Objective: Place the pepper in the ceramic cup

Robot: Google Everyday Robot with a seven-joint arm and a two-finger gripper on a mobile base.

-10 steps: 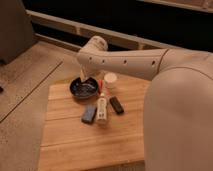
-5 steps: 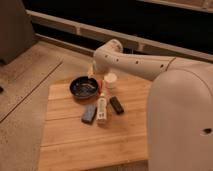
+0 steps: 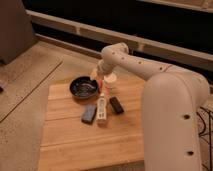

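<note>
The ceramic cup (image 3: 110, 80) is small, round and cream-white, and stands on the wooden table (image 3: 75, 140) just right of the dark bowl. My gripper (image 3: 98, 76) hangs over the bowl's far right rim, well above the cup's height. A tiny red-orange spot, which looks like the pepper (image 3: 101, 82), shows below the gripper's tip beside the cup. It is not held.
A wide dark glossy bowl (image 3: 83, 87) sits left of the cup. In front of it lie a white bottle (image 3: 102, 110), a blue-grey block (image 3: 89, 113) and a small black object (image 3: 116, 104). My large white arm (image 3: 170, 110) covers the table's right side.
My gripper has moved right, from over the dark bowl's far rim to over its far right rim. The things on the table have not moved.
</note>
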